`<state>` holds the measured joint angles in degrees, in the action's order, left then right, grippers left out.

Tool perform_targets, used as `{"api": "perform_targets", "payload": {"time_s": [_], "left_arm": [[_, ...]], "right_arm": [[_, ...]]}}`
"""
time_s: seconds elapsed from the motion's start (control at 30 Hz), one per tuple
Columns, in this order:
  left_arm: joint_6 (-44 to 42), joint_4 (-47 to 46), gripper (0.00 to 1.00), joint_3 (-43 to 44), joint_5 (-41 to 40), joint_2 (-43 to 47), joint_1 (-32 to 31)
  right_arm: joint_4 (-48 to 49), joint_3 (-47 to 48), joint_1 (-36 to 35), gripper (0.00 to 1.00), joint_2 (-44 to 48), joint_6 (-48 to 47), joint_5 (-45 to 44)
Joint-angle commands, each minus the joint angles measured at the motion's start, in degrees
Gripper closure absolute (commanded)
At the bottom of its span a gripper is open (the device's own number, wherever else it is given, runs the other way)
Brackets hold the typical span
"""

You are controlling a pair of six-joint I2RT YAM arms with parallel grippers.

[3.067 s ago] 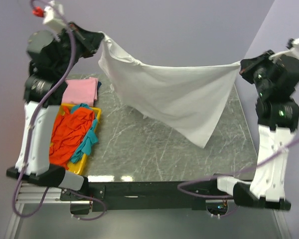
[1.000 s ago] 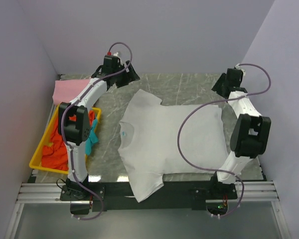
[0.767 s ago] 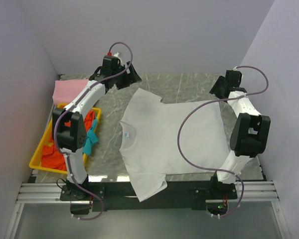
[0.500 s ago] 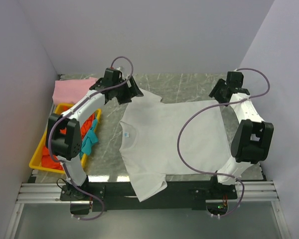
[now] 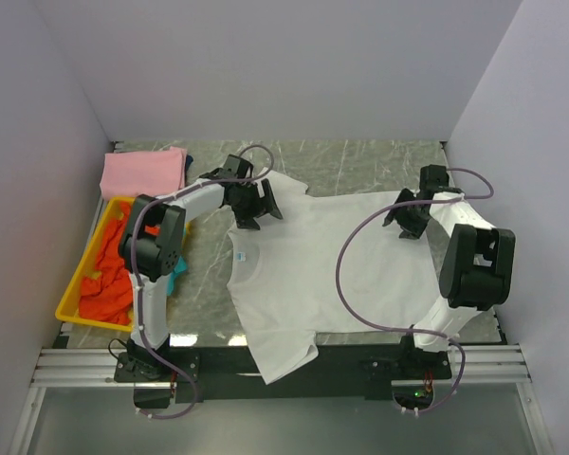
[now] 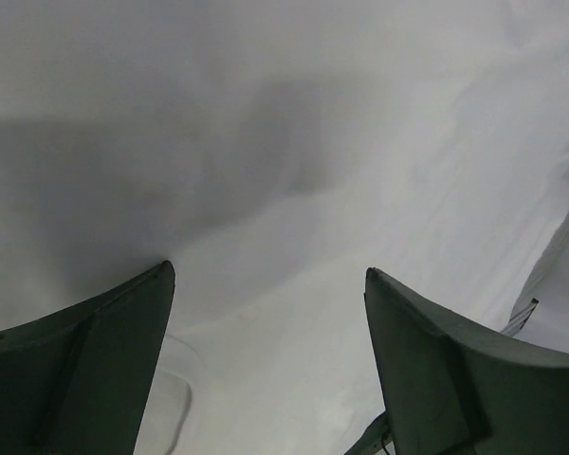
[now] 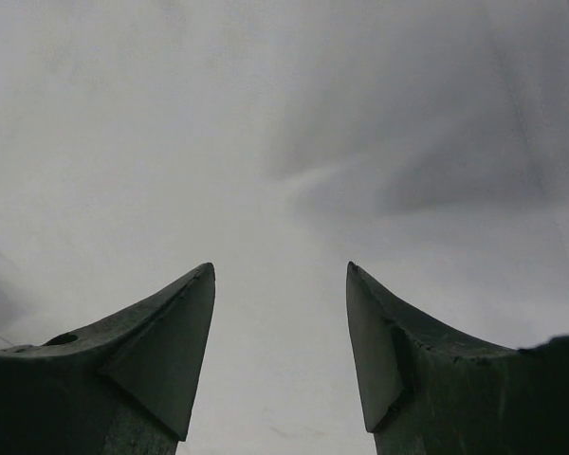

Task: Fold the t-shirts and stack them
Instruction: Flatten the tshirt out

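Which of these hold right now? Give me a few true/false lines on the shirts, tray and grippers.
1. The white shirt lies spread on the table. True.
2. Both grippers are shut on cloth. False: the left gripper and right gripper are open over the white shirt, holding nothing.
3. The pink shirt is in the tray. False: it lies folded on the table beyond the tray.
4. An orange-red shirt is in the tray. True.
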<state>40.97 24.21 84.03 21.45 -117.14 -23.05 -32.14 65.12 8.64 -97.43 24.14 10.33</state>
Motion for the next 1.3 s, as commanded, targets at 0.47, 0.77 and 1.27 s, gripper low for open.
{"api": "perform_targets", "payload": {"time_s": [0.47, 0.77, 1.27], "left_arm": [[-4.23, 4.53, 0.12, 7.81, -4.4, -9.68, 1.95], [-8.36, 4.27, 0.12, 15.8, -0.45, -16.18, 5.38], [-11.96, 3.75, 0.13, 31.54, 1.84, -26.99, 9.51]], "right_arm": [[-1.17, 3.78, -2.49, 0.4, -9.26, 1.08, 0.05], [-3.28, 10.19, -3.9, 0.4, -14.98, 1.7, -0.66], [-11.27, 29.26, -5.13, 0.41, -27.1, 2.05, 0.13]]}}
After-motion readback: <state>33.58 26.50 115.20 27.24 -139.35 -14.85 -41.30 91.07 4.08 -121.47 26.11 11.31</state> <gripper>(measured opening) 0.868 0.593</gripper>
